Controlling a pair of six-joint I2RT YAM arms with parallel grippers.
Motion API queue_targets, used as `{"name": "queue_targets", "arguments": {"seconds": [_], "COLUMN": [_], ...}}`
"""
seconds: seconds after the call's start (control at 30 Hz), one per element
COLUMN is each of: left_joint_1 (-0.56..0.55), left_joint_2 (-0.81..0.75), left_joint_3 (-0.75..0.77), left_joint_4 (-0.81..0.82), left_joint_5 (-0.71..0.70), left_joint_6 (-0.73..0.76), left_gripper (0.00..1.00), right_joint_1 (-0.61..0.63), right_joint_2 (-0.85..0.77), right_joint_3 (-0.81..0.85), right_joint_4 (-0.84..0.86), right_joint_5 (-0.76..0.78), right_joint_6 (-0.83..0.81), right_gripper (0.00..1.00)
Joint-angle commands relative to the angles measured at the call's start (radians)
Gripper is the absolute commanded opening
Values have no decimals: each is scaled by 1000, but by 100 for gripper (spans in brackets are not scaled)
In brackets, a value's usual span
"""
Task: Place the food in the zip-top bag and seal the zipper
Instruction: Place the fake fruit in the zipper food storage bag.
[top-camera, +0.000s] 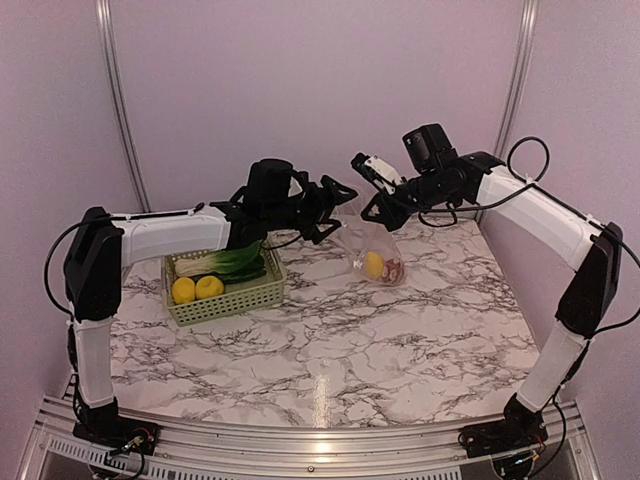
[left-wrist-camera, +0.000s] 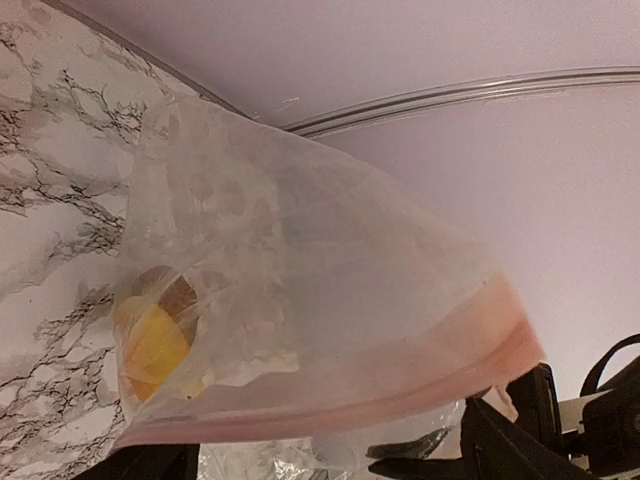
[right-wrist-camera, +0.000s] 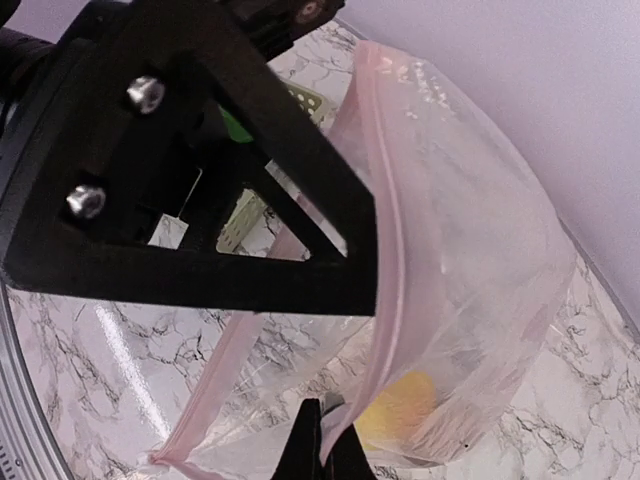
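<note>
1. Left gripper (top-camera: 338, 210) jaws stand wide apart and grip nothing. Right gripper (top-camera: 370, 213) jaws are closed on the top edge of the bag (top-camera: 375, 248), just opposite the left jaws.
2. Bag hangs below the right jaws, its bottom resting on the table (top-camera: 400, 350). A yellow fruit (top-camera: 373, 264) and a brown piece (top-camera: 393, 268) lie at its bottom.
3. Zipper (left-wrist-camera: 400, 370) runs just ahead of the left jaws, unsealed, with the mouth gaping.
4. Handling, by judgement: the bag is thin, soft, slippery film and sags wherever it is unsupported. Take hold on the stiffer zipper strip, not the film.
5. Basket (top-camera: 225, 300), below and behind the left jaws, holds bok choy (top-camera: 215, 263), cucumber (top-camera: 250, 272) and two lemons (top-camera: 183, 290). Lemons look firm and likely to roll; bok choy leaves bruise, so grip the stalk.
6. Table is flat, glossy marble-pattern and probably low in friction. The wall (top-camera: 320, 80) stands close beyond both jaws, so working room lies on their near side.
</note>
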Motion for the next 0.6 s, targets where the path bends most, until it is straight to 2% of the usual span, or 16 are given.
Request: {"name": "queue_targets", "arguments": {"seconds": [0.0, 0.17, 0.23, 0.33, 0.43, 0.5, 0.57], "left_joint_1": [-4, -7, -7, 0, 11, 23, 50], "left_joint_2": [-93, -169, -215, -300, -368, -405, -450], "left_joint_3": [-21, -50, -78, -125, -149, -175, -241], "left_joint_4": [46, 140, 126, -46, -311, -420, -466], "left_joint_5": [-5, 89, 127, 71, -55, -123, -136], "left_joint_6": [109, 217, 279, 431, 606, 683, 720], "left_gripper": [93, 92, 91, 89, 88, 88, 89], "right_joint_1": [-64, -109, -157, -249, -328, -346, -344], "right_joint_2": [13, 25, 40, 66, 77, 76, 58], "right_joint_3": [69, 76, 100, 180, 246, 294, 320], "right_joint_4": [13, 25, 22, 8, 17, 21, 29], "right_joint_5": [-45, 1, 17, 63, 219, 370, 441], "right_joint_6": [54, 42, 43, 25, -9, -19, -40], "right_gripper": [0, 0, 0, 0, 0, 0, 0]}}
